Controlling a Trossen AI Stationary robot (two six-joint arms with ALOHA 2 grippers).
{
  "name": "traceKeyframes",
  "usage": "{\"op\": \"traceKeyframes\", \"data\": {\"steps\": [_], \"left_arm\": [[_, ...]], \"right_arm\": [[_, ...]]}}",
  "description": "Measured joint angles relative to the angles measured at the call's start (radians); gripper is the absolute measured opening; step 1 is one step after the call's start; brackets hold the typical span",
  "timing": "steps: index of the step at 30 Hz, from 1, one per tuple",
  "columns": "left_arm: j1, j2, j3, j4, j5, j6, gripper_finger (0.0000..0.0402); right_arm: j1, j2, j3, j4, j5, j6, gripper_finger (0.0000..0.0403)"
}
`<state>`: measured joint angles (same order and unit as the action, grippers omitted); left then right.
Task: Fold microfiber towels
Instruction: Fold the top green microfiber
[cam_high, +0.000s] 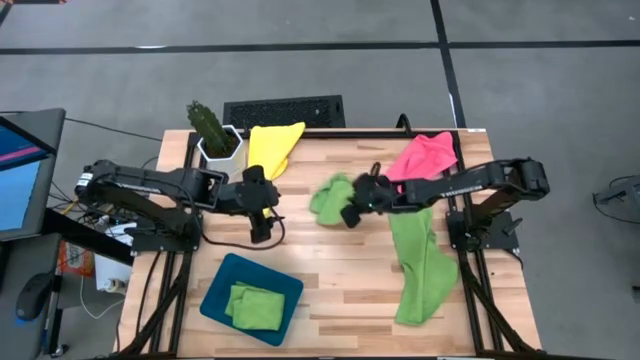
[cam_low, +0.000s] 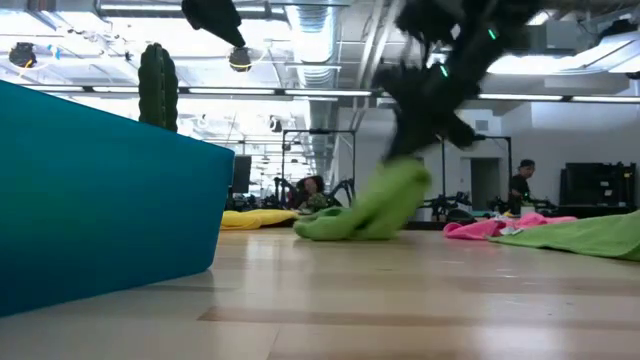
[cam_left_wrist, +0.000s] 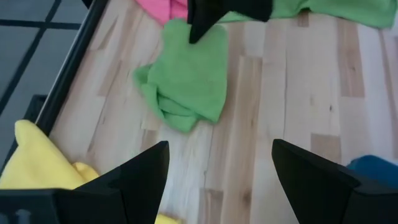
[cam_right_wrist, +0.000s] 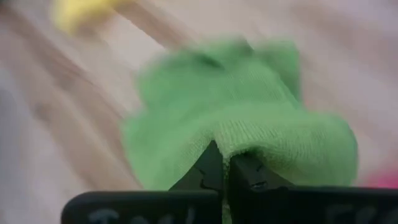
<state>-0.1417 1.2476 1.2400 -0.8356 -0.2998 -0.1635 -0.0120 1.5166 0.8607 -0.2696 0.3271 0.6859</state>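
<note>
— What is gripped by the right pincer (cam_high: 352, 212)?

— A crumpled green towel (cam_high: 331, 197) is pinched at one edge between the nearly shut fingers; from that pincer it is seen draped away, its far end resting on the counter (cam_high: 340, 275).

— And the left pincer (cam_left_wrist: 217, 180)?

— It is held wide apart, with nothing between its fingers, hovering above bare wood. The crumpled green towel is seen ahead of it, and a yellow towel (cam_high: 272, 146) lies just to one side of it, near the counter's back edge.

— Where are the other towels found?

— A pink towel (cam_high: 428, 156) is spread behind the right pincer, beside its arm. A long green towel (cam_high: 420, 268) is stretched out on the side of the right pincer away from the left one, reaching the counter's front. A folded green towel (cam_high: 254, 305) is laid in a blue tray (cam_high: 222, 281) in front of the left pincer. A potted cactus (cam_high: 210, 127) stands next to the yellow towel.
</note>
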Motion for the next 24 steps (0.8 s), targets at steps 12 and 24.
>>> {"op": "traceKeyframes", "data": {"steps": [12,24], "left_arm": [[-0.01,-0.002,-0.172,0.159,0.008,0.02,0.0277],[-0.01,-0.004,-0.209,0.222,0.006,0.019,0.0277]], "right_arm": [[0.05,-0.02,-0.038,-0.207,-0.086,0.181,0.0039],[-0.091,0.012,0.128,-0.123,-0.095,-0.092,0.0041]]}}
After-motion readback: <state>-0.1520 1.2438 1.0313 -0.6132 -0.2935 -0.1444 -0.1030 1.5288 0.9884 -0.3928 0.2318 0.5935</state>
